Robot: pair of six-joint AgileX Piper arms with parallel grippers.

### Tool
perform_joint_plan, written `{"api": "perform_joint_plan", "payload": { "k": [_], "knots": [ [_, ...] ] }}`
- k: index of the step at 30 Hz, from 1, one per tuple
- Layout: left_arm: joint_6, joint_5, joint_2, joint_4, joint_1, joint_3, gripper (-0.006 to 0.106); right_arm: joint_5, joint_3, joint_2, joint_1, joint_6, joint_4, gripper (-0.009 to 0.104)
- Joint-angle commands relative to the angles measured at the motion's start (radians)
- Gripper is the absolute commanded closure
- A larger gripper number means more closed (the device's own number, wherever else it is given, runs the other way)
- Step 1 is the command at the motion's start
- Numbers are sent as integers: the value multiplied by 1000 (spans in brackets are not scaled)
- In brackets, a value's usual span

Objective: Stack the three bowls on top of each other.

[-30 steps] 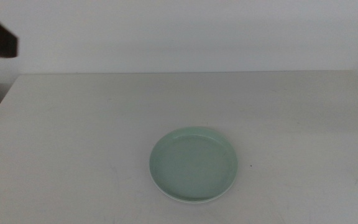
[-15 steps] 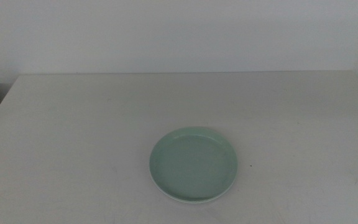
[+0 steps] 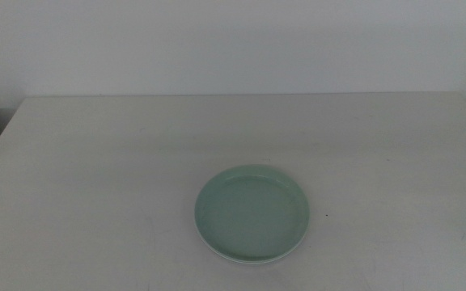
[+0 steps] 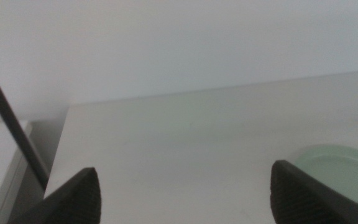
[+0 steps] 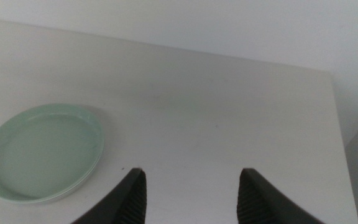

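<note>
With the mint green bowl (image 3: 252, 214) topping the stack at the frame's lower centre and the left gripper spread wide and right gripper part shut, both empty, a stray sweep could topple it.

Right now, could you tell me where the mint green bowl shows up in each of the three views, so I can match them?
Middle view: the mint green bowl sits just right of centre, in the near half of the table.
Left wrist view: only part of it shows, at the right edge beyond the open left gripper.
Right wrist view: it lies at lower left, beside the partly shut right gripper.
Shared landmark: the table's far edge against the pale wall.
</note>
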State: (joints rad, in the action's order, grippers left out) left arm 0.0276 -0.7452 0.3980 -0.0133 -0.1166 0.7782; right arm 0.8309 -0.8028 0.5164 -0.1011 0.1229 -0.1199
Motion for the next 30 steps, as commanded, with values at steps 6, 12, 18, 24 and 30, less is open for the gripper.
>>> {"api": "perform_joint_plan", "payload": {
  "k": [6, 12, 18, 24, 30],
  "knots": [
    [22, 302, -147, -60, -1, -235, -4, -304, 292, -259, 8, 21, -13, 57],
    [22, 497, -167, -85, -1, -385, -4, -396, 408, -336, 8, 21, -3, 57],
    [18, 506, -167, -86, -1, -410, -4, -364, 417, -333, 8, 17, -4, 57],
    [18, 502, -167, -85, -1, -410, -4, -353, 417, -333, 8, 17, -4, 57],
    [19, 521, -179, -85, -1, -502, -4, -358, 478, -369, 8, 17, 21, 57]
  ]
}}
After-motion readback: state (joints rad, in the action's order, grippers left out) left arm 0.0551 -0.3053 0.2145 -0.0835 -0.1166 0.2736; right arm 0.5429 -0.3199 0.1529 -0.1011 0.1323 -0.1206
